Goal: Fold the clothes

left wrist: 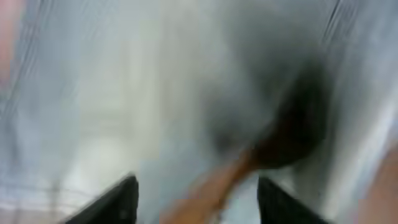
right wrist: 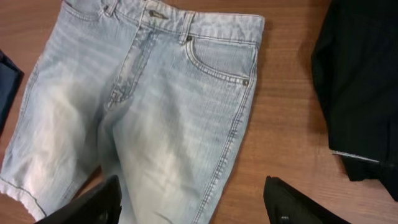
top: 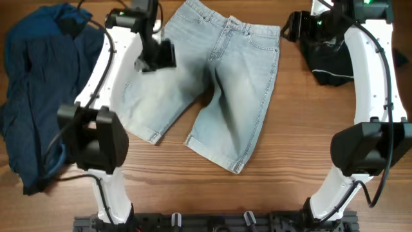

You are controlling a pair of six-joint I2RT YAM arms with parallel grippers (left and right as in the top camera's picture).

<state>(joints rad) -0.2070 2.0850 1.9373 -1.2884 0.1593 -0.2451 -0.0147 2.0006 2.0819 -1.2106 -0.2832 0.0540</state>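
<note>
The light-wash denim shorts lie spread flat in the middle of the table, waistband at the far side, both legs toward me. My left gripper hovers over the shorts' left leg, open and empty; its wrist view is blurred and shows pale denim and a strip of table between the fingers. My right gripper is open and raised at the far right, beside the black garment. Its wrist view shows the shorts and the black garment with the fingers wide apart.
A large dark navy garment lies crumpled along the table's left side; a corner of it shows in the right wrist view. Bare wooden table lies in front of the shorts.
</note>
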